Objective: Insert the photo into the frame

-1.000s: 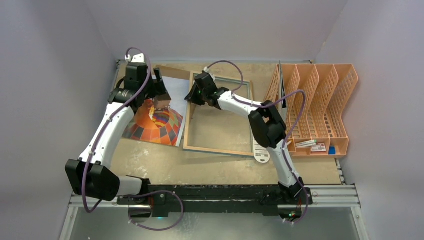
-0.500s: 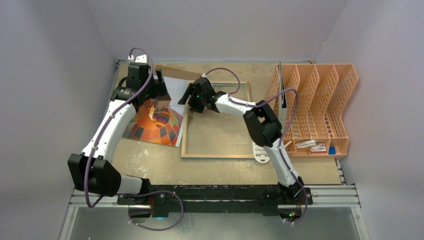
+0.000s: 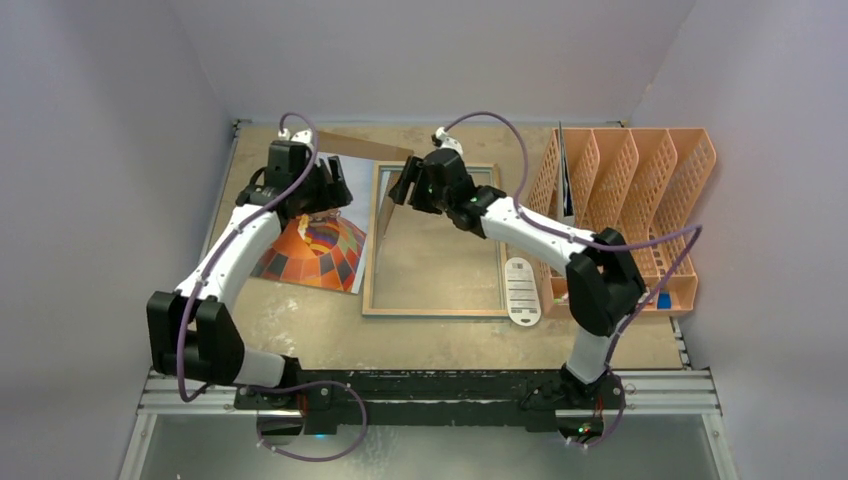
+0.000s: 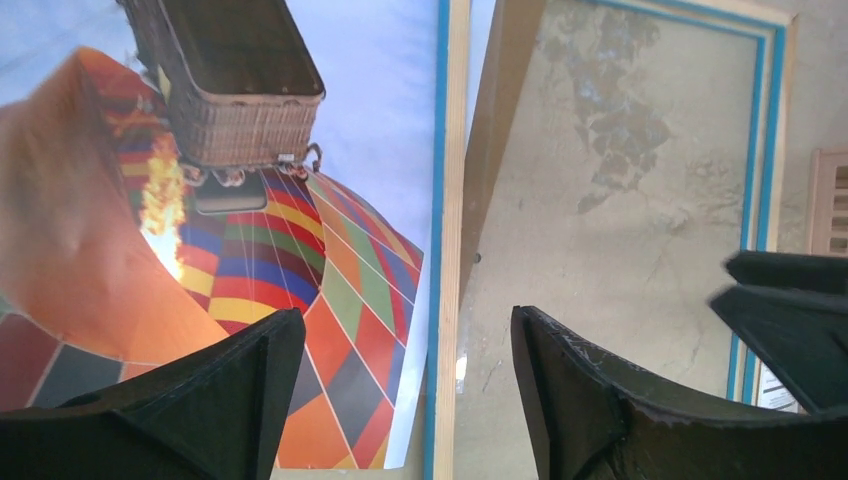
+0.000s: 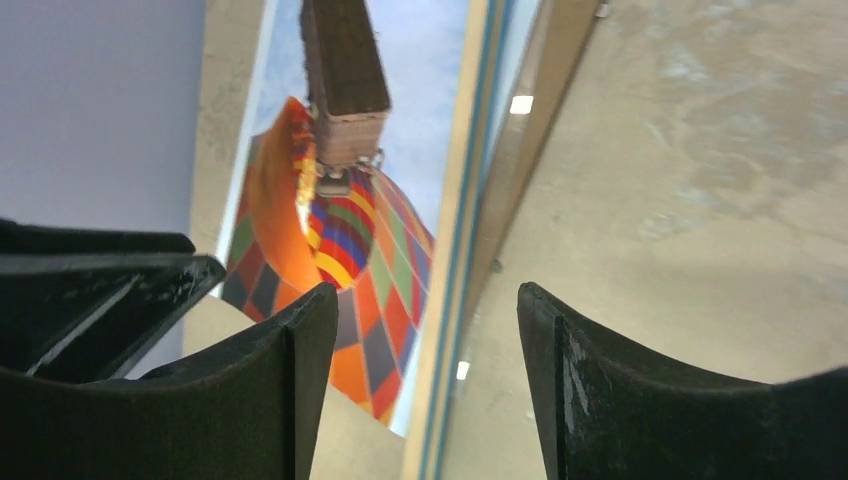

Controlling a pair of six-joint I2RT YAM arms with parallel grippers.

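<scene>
Left of centre in the top view, the photo [image 3: 310, 250] lies face up on the table [image 3: 300, 320], its right edge just beside the left rail of the frame [image 3: 432, 311]. The frame lies wood side up, pane bare.

Left gripper [image 4: 405, 325] hovers over the photo, jaws spread, grasping nothing. The right gripper [image 5: 425, 295] is likewise spread and empty, near the frame's upper left corner.

Backing board [image 4: 497, 120] lies askew under the left rail.

Our judgement for the step:
- Pinch the photo at the edge nearest the frame.
- Lift it low and turn the print side to the glass.
- Seat one corner first.
</scene>
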